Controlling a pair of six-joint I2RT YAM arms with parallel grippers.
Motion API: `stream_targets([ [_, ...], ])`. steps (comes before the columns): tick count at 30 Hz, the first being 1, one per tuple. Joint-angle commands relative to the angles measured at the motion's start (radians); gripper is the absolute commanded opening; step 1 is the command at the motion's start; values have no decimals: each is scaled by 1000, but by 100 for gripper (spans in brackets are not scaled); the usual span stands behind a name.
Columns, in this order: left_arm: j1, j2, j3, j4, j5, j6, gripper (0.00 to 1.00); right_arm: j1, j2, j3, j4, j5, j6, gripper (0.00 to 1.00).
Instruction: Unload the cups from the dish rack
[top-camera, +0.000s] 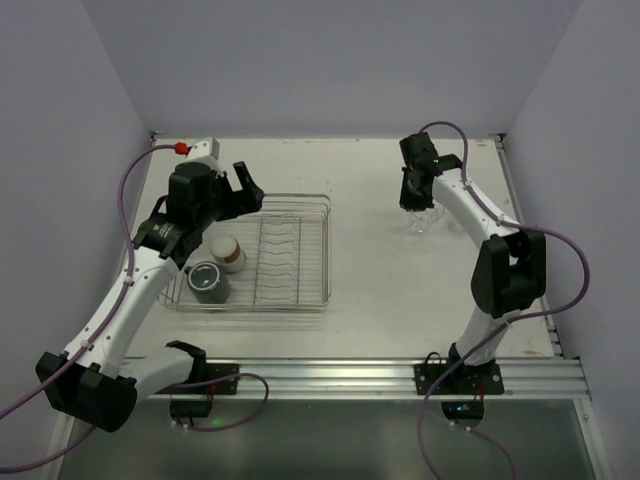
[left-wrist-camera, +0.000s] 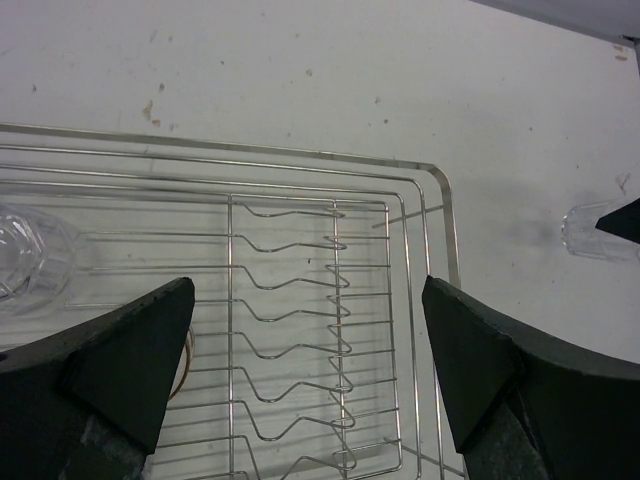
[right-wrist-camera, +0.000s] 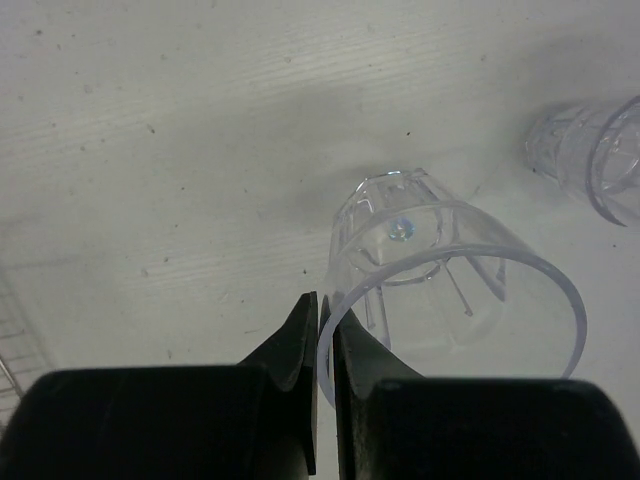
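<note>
Nearest, a dark mug (top-camera: 209, 282) and a cream cup (top-camera: 229, 253) stand in the dish rack (top-camera: 290, 308). The left gripper (left-wrist-camera: 310, 300) hovers above them, spread wide and empty, on the bent left arm (top-camera: 120, 310). Farther right, the outstretched right arm (top-camera: 505, 270) carries the right gripper (right-wrist-camera: 322, 310), pinched on a clear tumbler (right-wrist-camera: 440, 270) by its rim over the table (top-camera: 380, 270).

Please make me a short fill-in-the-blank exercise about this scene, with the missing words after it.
The right gripper is shut on the rim of a ____ tumbler.
The left gripper, above the dish rack, has its jaws ____.
Beside the cream cup in the rack stands a dark ____.
Missing words: clear; open; mug.
</note>
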Motion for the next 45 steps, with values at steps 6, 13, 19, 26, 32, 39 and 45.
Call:
stream_targets([
  [6, -5, 14, 48, -29, -76, 32, 100, -36, 129, 168, -66, 129, -45, 0],
  [13, -5, 43, 79, -107, -189, 41, 100, -61, 207, 218, -68, 84, -49, 0],
  [19, -4, 38, 62, -106, -228, 41, 100, -68, 244, 238, -68, 60, -47, 0],
  [26, -4, 40, 67, -118, -238, 47, 100, -68, 265, 215, -62, 52, -36, 0],
  [32, 4, 60, 61, -138, -261, 41, 100, -68, 261, 198, -54, 37, -30, 0],
  [39, 34, 60, 48, -148, -243, 33, 100, -68, 264, 169, -36, 32, -23, 1],
  [45, 56, 55, 47, -164, -249, 44, 100, -68, 255, 155, -20, 26, -24, 11],
])
